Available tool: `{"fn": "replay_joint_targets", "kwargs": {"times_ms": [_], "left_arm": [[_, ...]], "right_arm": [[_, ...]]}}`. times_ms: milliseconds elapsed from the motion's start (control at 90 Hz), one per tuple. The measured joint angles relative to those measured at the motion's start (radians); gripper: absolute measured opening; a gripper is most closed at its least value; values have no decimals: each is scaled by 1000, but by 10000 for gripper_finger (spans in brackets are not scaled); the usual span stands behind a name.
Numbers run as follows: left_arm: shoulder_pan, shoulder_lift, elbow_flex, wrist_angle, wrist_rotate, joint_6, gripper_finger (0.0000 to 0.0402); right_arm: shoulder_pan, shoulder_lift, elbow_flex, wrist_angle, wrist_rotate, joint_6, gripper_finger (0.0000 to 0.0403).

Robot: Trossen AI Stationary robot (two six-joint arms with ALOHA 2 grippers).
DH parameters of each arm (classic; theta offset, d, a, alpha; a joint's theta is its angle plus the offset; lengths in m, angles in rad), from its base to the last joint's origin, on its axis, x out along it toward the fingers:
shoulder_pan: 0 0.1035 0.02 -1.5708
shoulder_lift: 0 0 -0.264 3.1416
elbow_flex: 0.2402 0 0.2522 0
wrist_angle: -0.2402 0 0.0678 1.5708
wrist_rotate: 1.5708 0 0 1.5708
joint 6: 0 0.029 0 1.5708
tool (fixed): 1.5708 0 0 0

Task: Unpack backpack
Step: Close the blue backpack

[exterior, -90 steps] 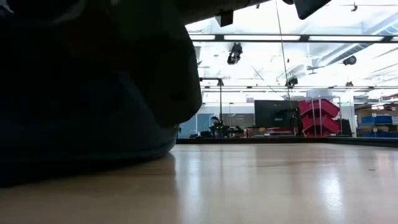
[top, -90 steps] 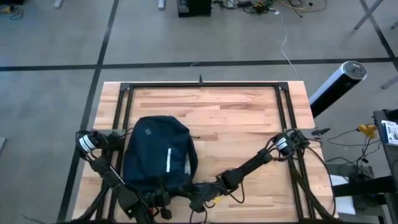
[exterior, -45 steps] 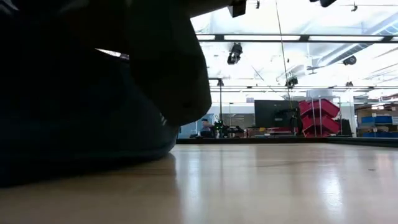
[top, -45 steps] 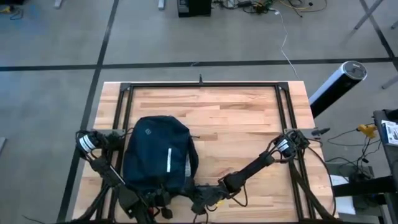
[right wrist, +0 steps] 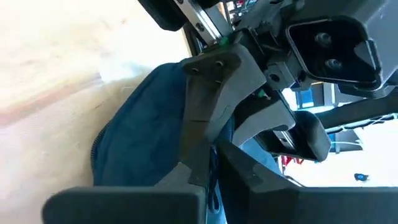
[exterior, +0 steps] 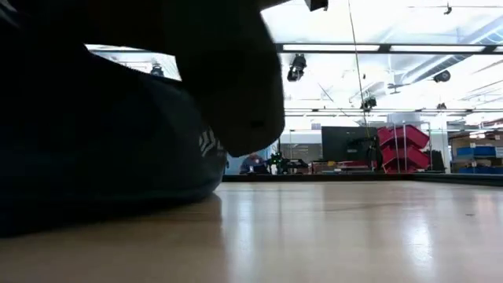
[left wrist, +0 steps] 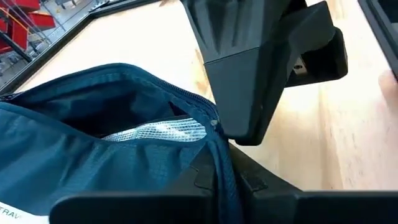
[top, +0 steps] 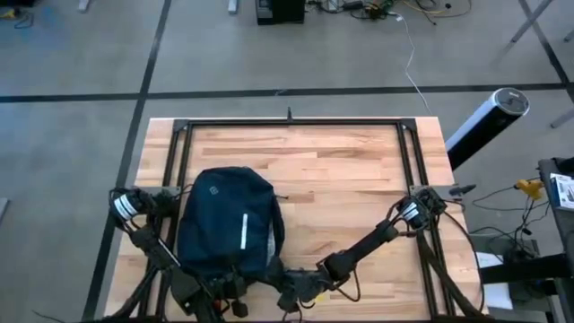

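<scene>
Gripping the backpack [top: 226, 222] rim at its near opening (zipper undone).
Left gripper [left wrist: 214, 168] and right gripper [right wrist: 211, 155] each pinched the navy fabric edge.

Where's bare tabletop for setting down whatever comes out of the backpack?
The table is bare wood from the backpack across to the right arm's base, and along the far edge beyond the bag. The near edge is crowded: the left gripper and right gripper both work at the bag's opening there, with the right arm slanting across the near right corner.
</scene>
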Motion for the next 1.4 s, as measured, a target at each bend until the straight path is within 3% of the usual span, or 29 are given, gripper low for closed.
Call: {"fn": "replay_joint_targets", "kwargs": {"times_ms": [756,989,1400], "left_arm": [[-57,0,-2,9,-7,8,1],[-63,0,-2,19,-18,8,1],[-63,27,0,15,-18,4,0]], "right_arm": [[-44,-129,-31,-441,-95,452,0],[-39,-168,-35,-479,-169,492,0],[-35,-277,-34,-790,-131,506,1]]}}
